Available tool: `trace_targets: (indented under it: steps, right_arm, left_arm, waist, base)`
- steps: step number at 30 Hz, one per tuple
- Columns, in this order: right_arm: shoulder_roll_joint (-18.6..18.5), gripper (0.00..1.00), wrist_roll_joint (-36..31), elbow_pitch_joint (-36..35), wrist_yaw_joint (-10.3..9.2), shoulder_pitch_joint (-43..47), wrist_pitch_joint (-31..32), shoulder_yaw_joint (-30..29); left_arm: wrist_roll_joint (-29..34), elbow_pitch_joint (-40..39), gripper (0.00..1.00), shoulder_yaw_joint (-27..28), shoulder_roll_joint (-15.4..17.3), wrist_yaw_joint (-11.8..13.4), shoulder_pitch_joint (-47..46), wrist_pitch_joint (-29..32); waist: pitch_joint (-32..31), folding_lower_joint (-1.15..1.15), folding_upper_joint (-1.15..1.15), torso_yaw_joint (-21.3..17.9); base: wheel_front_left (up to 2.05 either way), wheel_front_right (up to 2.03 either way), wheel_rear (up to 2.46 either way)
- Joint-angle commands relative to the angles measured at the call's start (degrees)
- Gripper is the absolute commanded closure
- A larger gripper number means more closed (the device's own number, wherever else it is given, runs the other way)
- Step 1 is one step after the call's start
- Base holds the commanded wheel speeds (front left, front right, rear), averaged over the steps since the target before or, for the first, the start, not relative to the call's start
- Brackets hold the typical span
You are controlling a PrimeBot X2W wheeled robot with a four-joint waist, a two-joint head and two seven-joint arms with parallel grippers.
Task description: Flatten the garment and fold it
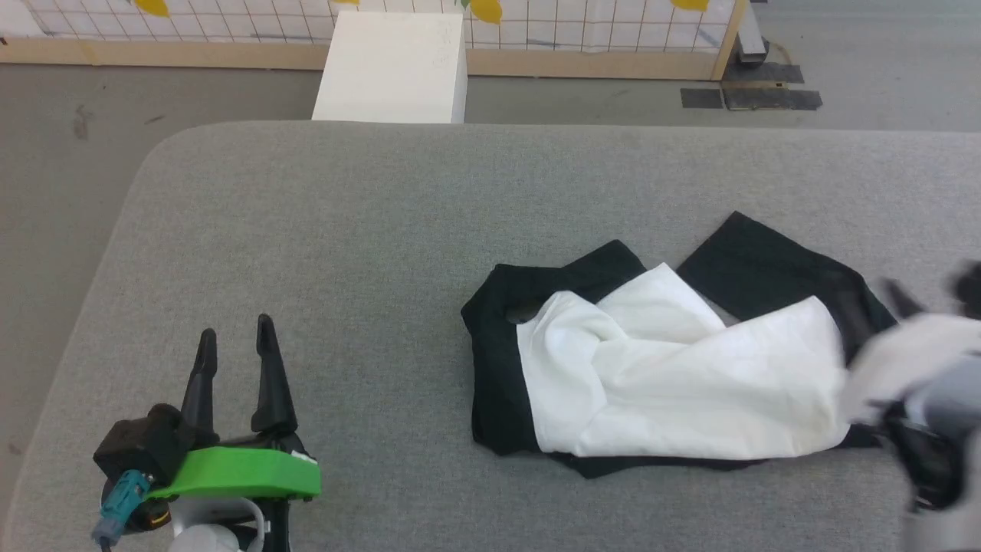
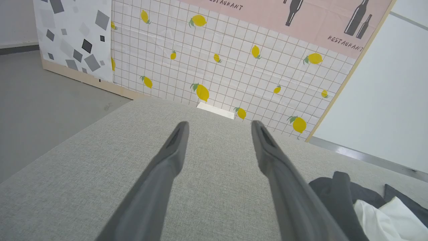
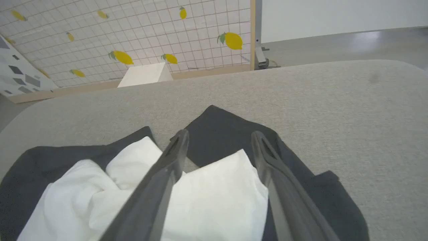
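Observation:
The garment [image 1: 674, 383] lies crumpled on the right half of the grey table [image 1: 345, 230], its white panel bunched over black sleeves and sides. My right gripper [image 3: 219, 134] hangs open well above the garment's right part, over a black flap, with nothing between its fingers. In the head view the right gripper [image 1: 931, 291] is a blur at the right edge, beside the garment. My left gripper [image 1: 235, 331] stands open over bare table at the lower left, well away from the cloth. In the left wrist view the left gripper [image 2: 219, 124] is open too, and the garment [image 2: 367, 207] shows at the lower right.
A white box [image 1: 391, 69] stands on the floor beyond the table's far edge. Behind it runs a lemon-print panel wall [image 1: 613, 31] on a wooden base. The table's far left corner [image 1: 165, 149] is rounded.

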Motion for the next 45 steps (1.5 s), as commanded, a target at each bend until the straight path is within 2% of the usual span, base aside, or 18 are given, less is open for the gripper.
trace_targets:
  steps: [1, 6, 12, 14, 15, 17, 18, 19, 20, 24, 29, 36, 43, 44, 45]
  right_arm:
    - [0.4, 0.00, -0.7, 1.5, -0.06, -2.3, 1.3, 3.7]
    - [-0.4, 0.00, -6.7, 10.5, -0.06, -9.0, 8.1, 15.4]
    - [-2.5, 0.00, -14.5, 22.6, -0.06, -18.3, 12.5, 21.6]
    - [-3.1, 0.00, -15.9, 26.5, -0.06, -20.2, 13.9, 22.9]
    - [-3.6, 0.00, -15.4, 31.3, -0.06, -21.3, 16.6, 25.2]
    - [-4.0, 0.00, -13.5, 33.7, -0.06, -21.3, 19.1, 27.7]
    - [-4.5, 0.13, -12.4, 34.6, -0.06, -21.5, 20.6, 28.7]
    - [-5.0, 0.79, -11.4, 34.8, -0.06, -21.8, 21.0, 29.2]
    - [-5.6, 1.00, -10.6, 34.6, -0.06, -22.6, 20.8, 29.3]
    - [-7.4, 1.00, -9.8, 33.3, -0.06, -27.6, 17.6, 27.3]
    - [-7.0, 1.00, -11.9, 33.7, -0.06, -36.2, 11.8, 23.3]
    - [-6.5, 1.00, -19.2, 38.2, -0.06, -46.6, 2.4, 18.3]
    - [-4.0, 1.00, -24.4, 43.5, -0.06, -52.2, -7.1, 14.0]
    - [-3.6, 0.70, -24.7, 45.0, -0.06, -52.5, -7.3, 13.5]
    - [-3.4, 0.00, -25.1, 45.8, -0.06, -52.7, -7.7, 13.3]
  left_arm:
    - [-0.2, -0.4, 0.00, -0.3, -0.1, 0.1, -0.3, -0.2]
    - [-0.2, -0.5, 0.00, -1.1, -0.1, 0.0, -1.7, -0.2]
    - [-0.8, -0.2, 0.00, -1.9, -0.1, -0.3, -2.9, -0.2]
    - [-1.0, -0.1, 0.00, -2.0, -0.1, -0.4, -3.2, -0.2]
    - [-1.4, 0.2, 0.00, -2.4, -0.1, -0.4, -3.6, -0.2]
    - [-1.6, 0.3, 0.00, -2.6, -0.1, -0.3, -3.7, -0.2]
    - [-1.7, 0.4, 0.00, -2.7, -0.1, -0.3, -3.7, -0.2]
    - [-1.8, 0.4, 0.00, -2.8, -0.1, -0.2, -3.8, -0.2]
    - [-1.8, 0.5, 0.00, -2.8, -0.1, -0.2, -3.8, -0.2]
    - [-2.1, 0.6, 0.00, -3.3, -0.1, -0.1, -4.2, -0.2]
    - [-2.4, 0.7, 0.00, -4.3, -0.1, -0.3, -5.2, -0.2]
    - [-2.9, 1.1, 0.00, -5.5, -0.1, -0.6, -6.7, -0.2]
    - [-3.0, 1.4, 0.00, -5.8, -0.1, -0.7, -7.1, -0.2]
    - [-2.9, 1.4, 0.00, -5.8, -0.1, -0.7, -7.1, -0.2]
    - [-2.9, 1.5, 0.00, -5.7, -0.1, -0.6, -7.0, -0.2]
  waist:
    - [0.8, 0.00, 0.00, 0.4]
    - [3.3, 0.00, 0.00, 2.2]
    - [6.2, 0.00, 0.00, 4.9]
    - [6.8, 0.00, 0.00, 5.6]
    - [7.4, 0.00, 0.00, 6.6]
    - [7.6, 0.00, 0.00, 6.9]
    - [7.6, 0.00, 0.00, 7.0]
    - [7.6, 0.00, 0.00, 7.1]
    - [7.7, 0.00, 0.00, 7.2]
    - [8.0, 0.00, 0.00, 7.4]
    - [8.8, 0.00, 0.00, 8.1]
    - [10.5, 0.00, 0.00, 9.8]
    - [11.7, 0.00, 0.00, 10.5]
    - [11.6, 0.00, 0.00, 10.4]
    - [11.5, 0.00, 0.00, 10.3]
  base:
    - [0.00, 0.00, 0.00]
    - [0.00, 0.00, 0.00]
    - [0.00, 0.00, 0.00]
    - [0.00, 0.00, 0.00]
    - [0.00, 0.00, 0.00]
    - [0.00, 0.00, 0.00]
    - [0.00, 0.00, 0.00]
    - [0.00, 0.00, 0.00]
    - [0.00, 0.00, 0.00]
    - [0.00, 0.00, 0.00]
    - [0.00, 0.00, 0.00]
    - [0.00, 0.00, 0.00]
    - [0.00, 0.00, 0.00]
    - [0.00, 0.00, 0.00]
    - [0.00, 0.00, 0.00]
